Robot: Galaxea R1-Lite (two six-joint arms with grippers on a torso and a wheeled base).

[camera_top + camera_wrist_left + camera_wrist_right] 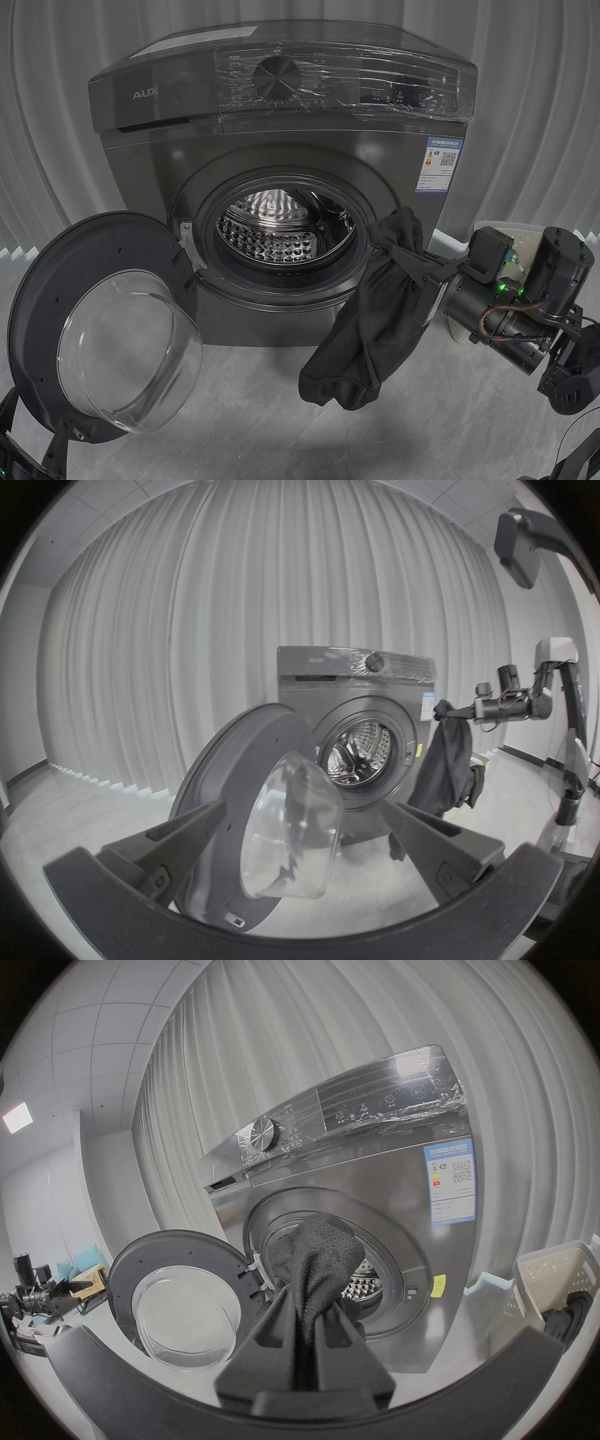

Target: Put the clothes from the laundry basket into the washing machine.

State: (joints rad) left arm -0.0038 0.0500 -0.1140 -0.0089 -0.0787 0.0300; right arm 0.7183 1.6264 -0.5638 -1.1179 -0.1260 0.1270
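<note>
Laundry is hanging from the right pincer [415,262]: a black, limp fabric garment [369,325] is being clenched near its top between the two dark fingers, which are pressing together on a bunched fold, as the right wrist view is showing [306,1329]. The garment's gathered top is sitting at the right rim of the round opening of the dark grey front-loading washing machine [156,169], outside the perforated steel drum [275,240]. The rest is draping down in front of the machine's lower right corner toward the grey floor [250,400]; whether its hem is touching the floor I cannot tell.

The machine's round door with its clear domed window [50,281] is standing swung wide open on the left side of the opening.

The left pincer [300,817] is hovering low, well apart from the garment, with its two wedge-shaped fingers spread wide and nothing between them, facing the open door.

A pale perforated plastic laundry basket [550,1272] is standing on the floor just beside the machine's right side, behind the right arm, and a dark bundle of clothes [565,1322] is lying inside it. A pale pleated curtain [37,94] is hanging behind the machine.
</note>
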